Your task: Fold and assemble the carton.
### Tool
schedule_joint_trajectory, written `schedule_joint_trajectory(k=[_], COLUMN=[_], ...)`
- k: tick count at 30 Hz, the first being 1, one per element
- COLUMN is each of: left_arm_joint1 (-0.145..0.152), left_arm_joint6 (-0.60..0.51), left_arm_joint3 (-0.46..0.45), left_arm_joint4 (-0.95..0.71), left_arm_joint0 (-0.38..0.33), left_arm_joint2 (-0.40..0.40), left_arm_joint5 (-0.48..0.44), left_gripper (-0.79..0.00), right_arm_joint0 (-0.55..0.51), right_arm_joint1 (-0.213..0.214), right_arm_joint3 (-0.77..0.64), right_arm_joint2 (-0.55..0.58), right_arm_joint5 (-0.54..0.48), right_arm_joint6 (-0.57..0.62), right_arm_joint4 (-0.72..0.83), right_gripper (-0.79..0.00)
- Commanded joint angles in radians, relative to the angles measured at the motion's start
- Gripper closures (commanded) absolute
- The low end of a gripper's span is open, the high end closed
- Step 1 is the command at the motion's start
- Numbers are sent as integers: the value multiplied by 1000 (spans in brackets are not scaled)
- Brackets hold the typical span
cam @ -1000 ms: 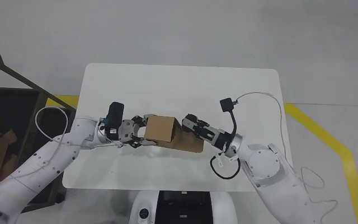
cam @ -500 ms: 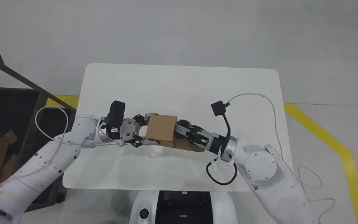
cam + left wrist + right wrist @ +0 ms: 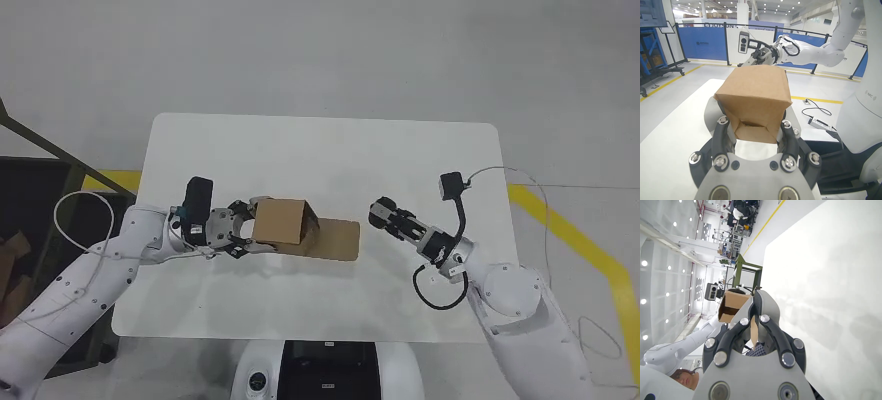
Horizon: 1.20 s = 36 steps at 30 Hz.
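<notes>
Brown carton (image 3: 280, 222): plain corrugated cardboard, boxy, with crisp creased edges. It's held up above the middle of your table, a bit toward the left arm's side. From the left wrist view (image 3: 755, 89) the near end tapers into folded-in panels with a small dark gap in the middle. From the right wrist view (image 3: 728, 306) the far end is open and you can see the shadowy inside.

Flap (image 3: 338, 240): one flat cardboard panel sticks out of the carton's open end and hangs in the air above the tabletop, pointing at your right arm.

Left gripper (image 3: 243, 228): clamped on the carton's near end, with the pale rounded fingers (image 3: 710, 111) pressed against either side of the tapered part. The black linkage bars and shiny bolts sit just behind.

Right gripper (image 3: 382, 212): well apart from the carton, past the tip of the flap, and holding nothing. The dark ribbed pads (image 3: 757, 307) are pressed flat together, so its pincer (image 3: 745, 63) is closed on itself. You can also spot it beyond the box from the left wrist.

Table (image 3: 320, 150): white, smooth and matte, a rectangle with rounded corners.
</notes>
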Motion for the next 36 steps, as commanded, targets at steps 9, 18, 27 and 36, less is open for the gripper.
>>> schedule_joint_trajectory(k=[9,18,27,36], left_arm_joint1=[-11,-24,-28,-32], left_arm_joint6=[-1,-46,-72,-66], left_arm_joint3=[-14,-35,-20,-18], left_arm_joint4=[-2,12,33,44], left_arm_joint0=[17,17,1,-8], left_arm_joint2=[-40,1,21,25], left_arm_joint5=[1,0,0,0], left_gripper=[-360,-302,-305,-311], right_arm_joint0=[-34,21,35,60], right_arm_joint1=[-3,-16,-18,-22], right_arm_joint3=[49,88,64,72], right_arm_joint2=[-85,-149,-170,-197], right_arm_joint5=[-29,-85,-99,-97], right_arm_joint6=[72,13,16,16], right_arm_joint4=[63,81,98,123], right_gripper=[0,0,0,0])
